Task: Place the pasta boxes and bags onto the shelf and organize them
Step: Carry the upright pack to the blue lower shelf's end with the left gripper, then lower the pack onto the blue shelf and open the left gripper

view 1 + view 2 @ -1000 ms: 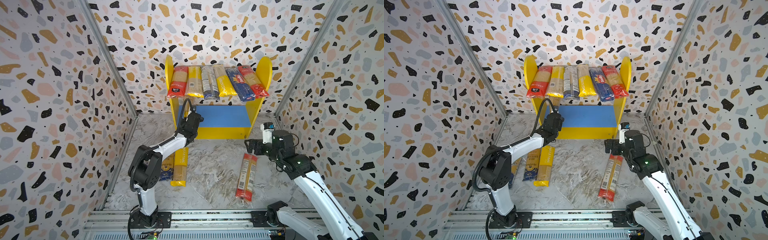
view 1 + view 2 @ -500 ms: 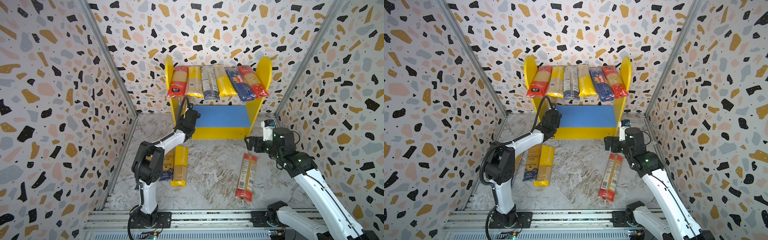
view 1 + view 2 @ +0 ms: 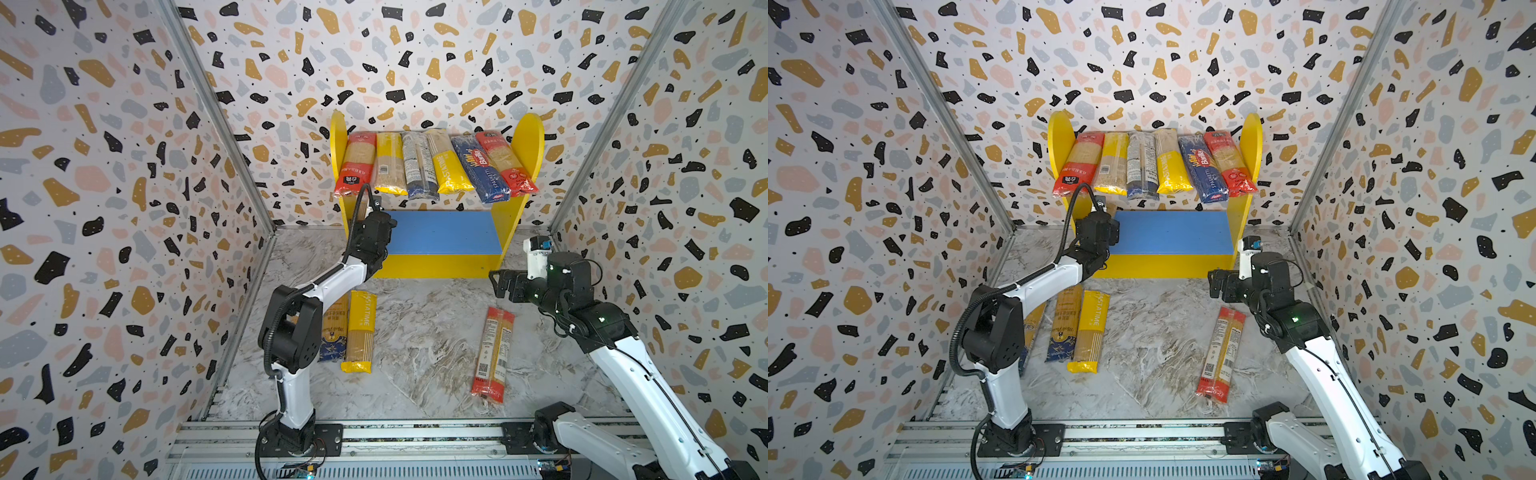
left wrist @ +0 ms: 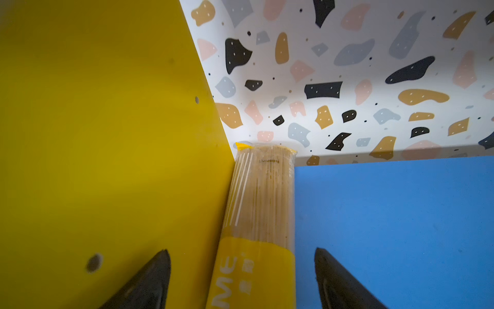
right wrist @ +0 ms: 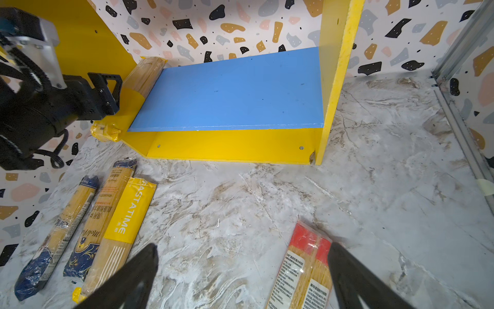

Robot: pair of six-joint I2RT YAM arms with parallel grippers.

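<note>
standing beside the cell, i see the left gripper [image 4: 242,254] inside the lower tier of the shelf [image 3: 525,145]. its two fingers are spread apart, one on each side of a yellow packet [image 4: 262,200], and neither touches it. this packet lies lengthwise on the blue lower board [image 3: 444,232], against the yellow side panel [image 4: 107,133] on the left, with its near end sticking out over the front edge. on the upper tier a row of six packets [image 3: 415,166] lies side by side. the right gripper [image 5: 242,247] hovers above the marble floor [image 3: 424,332] in front of the shelf, its fingers also wide apart and holding nothing; a red packet [image 3: 493,353] lies on the floor near it. on the left of the floor three more packets lie side by side: a pastatime packet [image 3: 359,332], a blue-gold packet [image 3: 334,332] touching it, and a dark blue packet [image 5: 58,230] next to that, mostly hidden by the left arm [image 3: 332,278].
</note>
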